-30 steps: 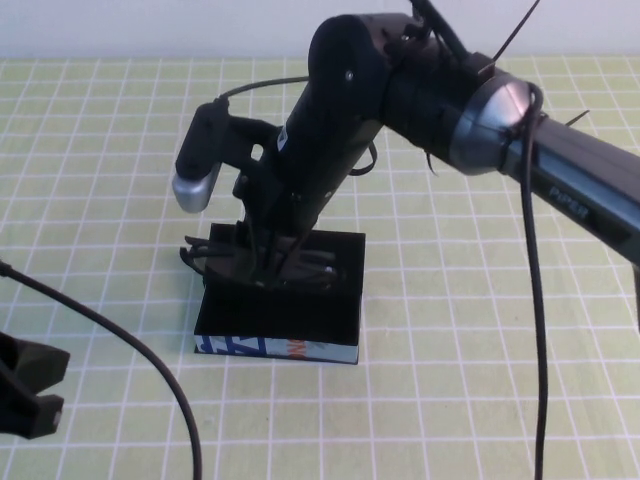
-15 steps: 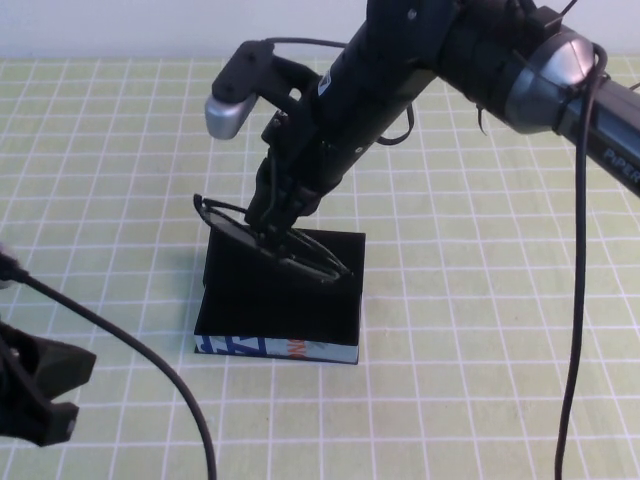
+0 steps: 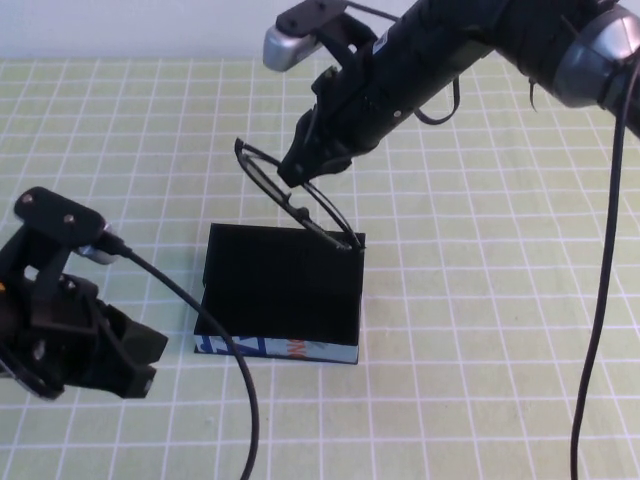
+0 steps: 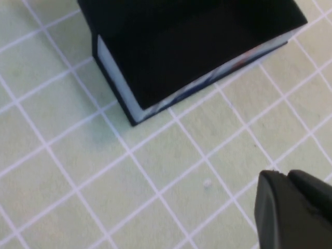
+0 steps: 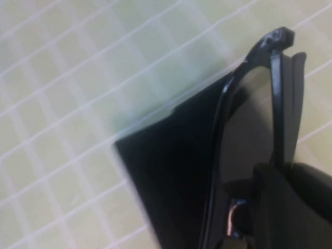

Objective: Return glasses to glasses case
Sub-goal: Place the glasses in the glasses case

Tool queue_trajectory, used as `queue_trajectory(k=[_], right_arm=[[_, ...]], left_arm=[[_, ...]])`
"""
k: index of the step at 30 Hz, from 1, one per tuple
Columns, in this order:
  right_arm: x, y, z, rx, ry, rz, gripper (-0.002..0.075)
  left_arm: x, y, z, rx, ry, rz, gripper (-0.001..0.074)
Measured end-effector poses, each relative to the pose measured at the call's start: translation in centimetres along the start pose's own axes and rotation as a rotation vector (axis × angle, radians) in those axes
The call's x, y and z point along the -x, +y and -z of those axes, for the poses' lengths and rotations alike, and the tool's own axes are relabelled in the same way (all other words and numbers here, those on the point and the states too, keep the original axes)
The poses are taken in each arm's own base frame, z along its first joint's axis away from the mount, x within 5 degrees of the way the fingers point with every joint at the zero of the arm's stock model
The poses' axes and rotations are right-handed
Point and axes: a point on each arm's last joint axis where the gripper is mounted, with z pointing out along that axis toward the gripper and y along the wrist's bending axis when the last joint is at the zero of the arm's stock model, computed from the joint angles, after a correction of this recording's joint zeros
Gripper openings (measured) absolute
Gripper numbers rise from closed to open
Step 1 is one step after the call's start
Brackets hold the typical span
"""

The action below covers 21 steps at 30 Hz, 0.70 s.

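My right gripper (image 3: 302,172) is shut on the black glasses (image 3: 325,224) and holds them tilted in the air above the far edge of the glasses case (image 3: 280,290). The case lies open on the table, black inside, with its light-blue printed front (image 3: 285,349) facing me. In the right wrist view the glasses (image 5: 273,88) run past the gripper (image 5: 270,207) over the dark case (image 5: 171,176). My left gripper (image 3: 142,365) hovers well above the table, just left of the case's front corner, shut and empty. The left wrist view shows that gripper (image 4: 288,179) beside the case (image 4: 181,41).
The table is covered with a light-green mat with a white grid (image 3: 480,330). A black cable (image 3: 215,330) trails from the left arm across the case's front left corner. Another cable (image 3: 600,300) hangs down from the right arm.
The right gripper closed on the glasses inside the case and lifted them up and away toward the back right. The left arm swung in from the lower left toward the case.
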Motion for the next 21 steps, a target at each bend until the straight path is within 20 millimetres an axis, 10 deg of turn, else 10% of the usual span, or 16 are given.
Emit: queue_trajectory(k=[21], right_arm=[[-4.3,2.3,-7.6,0.103,0.235,0.248,0.0032]], left_arm=[[3.4,-0.8,2.4,-0.023,-0.069,0.017,-0.0003]])
